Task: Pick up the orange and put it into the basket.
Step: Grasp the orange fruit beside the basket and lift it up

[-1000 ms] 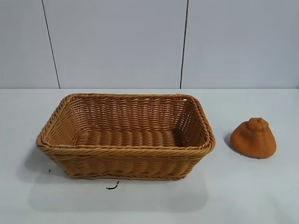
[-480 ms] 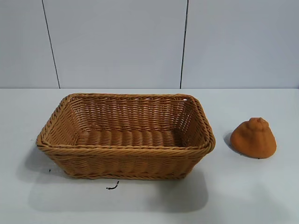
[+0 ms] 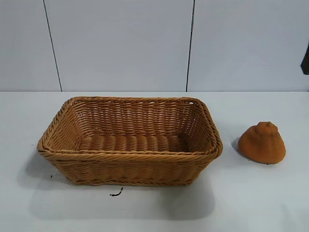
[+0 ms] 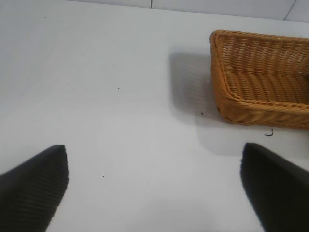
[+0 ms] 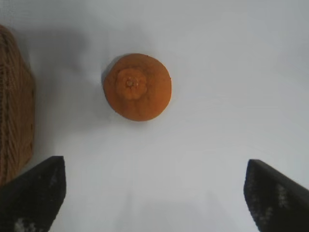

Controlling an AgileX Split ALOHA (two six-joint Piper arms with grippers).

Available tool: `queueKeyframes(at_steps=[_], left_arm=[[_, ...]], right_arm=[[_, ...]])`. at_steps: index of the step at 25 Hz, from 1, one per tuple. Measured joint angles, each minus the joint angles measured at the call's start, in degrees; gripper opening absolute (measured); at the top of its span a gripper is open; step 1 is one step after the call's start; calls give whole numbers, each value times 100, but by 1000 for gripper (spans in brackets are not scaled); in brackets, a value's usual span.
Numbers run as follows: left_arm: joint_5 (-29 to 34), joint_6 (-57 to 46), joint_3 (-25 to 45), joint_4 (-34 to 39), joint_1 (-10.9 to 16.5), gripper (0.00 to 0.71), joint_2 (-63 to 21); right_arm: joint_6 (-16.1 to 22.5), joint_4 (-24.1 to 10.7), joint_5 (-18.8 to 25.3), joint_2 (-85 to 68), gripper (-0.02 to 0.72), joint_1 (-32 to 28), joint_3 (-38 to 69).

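Note:
The orange (image 3: pixel 262 143) is a dull-orange dome with a knobby top, sitting on the white table just right of the basket (image 3: pixel 129 153). The basket is a large tan wicker rectangle with nothing inside. My right gripper (image 5: pixel 154 166) hangs open above the table, and the orange (image 5: pixel 137 86) lies ahead of its wide-apart fingers, clear of them. A dark sliver of the right arm (image 3: pixel 305 58) shows at the exterior view's right edge. My left gripper (image 4: pixel 154 154) is open over bare table, with the basket (image 4: pixel 227 96) off to one side.
A white table (image 3: pixel 270 203) carries everything, with a grey panelled wall (image 3: pixel 120 43) behind. A small black mark (image 3: pixel 116 193) lies on the table in front of the basket.
A dark part of the right arm has come into the exterior view at the upper right edge. The orange and basket have not moved.

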Motion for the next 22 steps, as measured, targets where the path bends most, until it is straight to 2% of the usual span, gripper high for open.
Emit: queueKeyframes(at_steps=[3,8,12,17,22], left_arm=[[0,0,0,0,0,695,0],[5,0,0,0,0,695,0],[5,0,0,0,0,696,0],[5,0,0,0,0,696,0],[5,0,0,0,0,697,0]], right_arm=[[-47,149,33,510,694,0,-264],[-181,158,39,1086,694,304,-316],[-92,8,27,1431,694,553,-316],[105,-241,-4,1700,694,553,-321],[139,-265,-53,2038,694,553,-321]])
